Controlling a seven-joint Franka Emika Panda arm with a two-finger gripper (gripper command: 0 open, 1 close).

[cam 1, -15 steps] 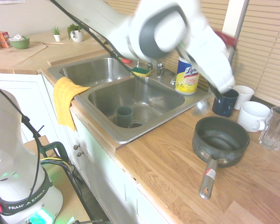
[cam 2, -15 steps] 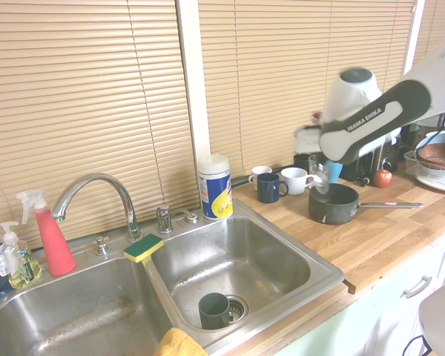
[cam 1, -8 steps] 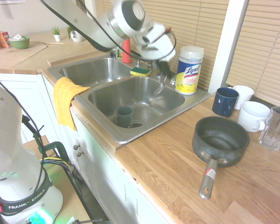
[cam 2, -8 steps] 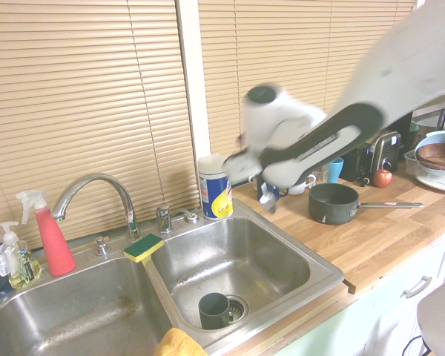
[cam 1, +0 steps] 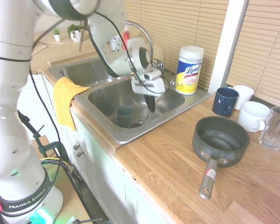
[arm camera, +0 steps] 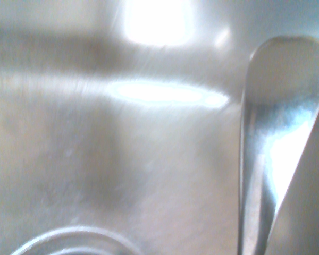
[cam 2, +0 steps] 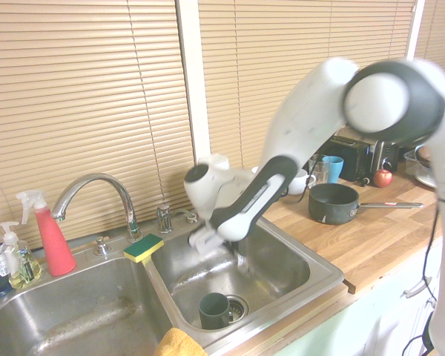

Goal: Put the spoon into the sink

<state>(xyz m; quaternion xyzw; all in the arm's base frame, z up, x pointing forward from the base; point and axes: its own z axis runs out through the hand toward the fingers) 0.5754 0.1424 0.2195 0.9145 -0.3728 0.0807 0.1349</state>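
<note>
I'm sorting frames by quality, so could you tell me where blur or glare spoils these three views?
First exterior view: sharp. Second exterior view: arm smeared by motion. Wrist view: soft focus, white glare on the sink floor, bright streak on the spoon.

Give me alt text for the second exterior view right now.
The white arm reaches down into the right basin of the steel sink, its tool above the basin floor. A dark cup stands by the drain, and a yellow-green sponge sits beside the faucet.
</note>
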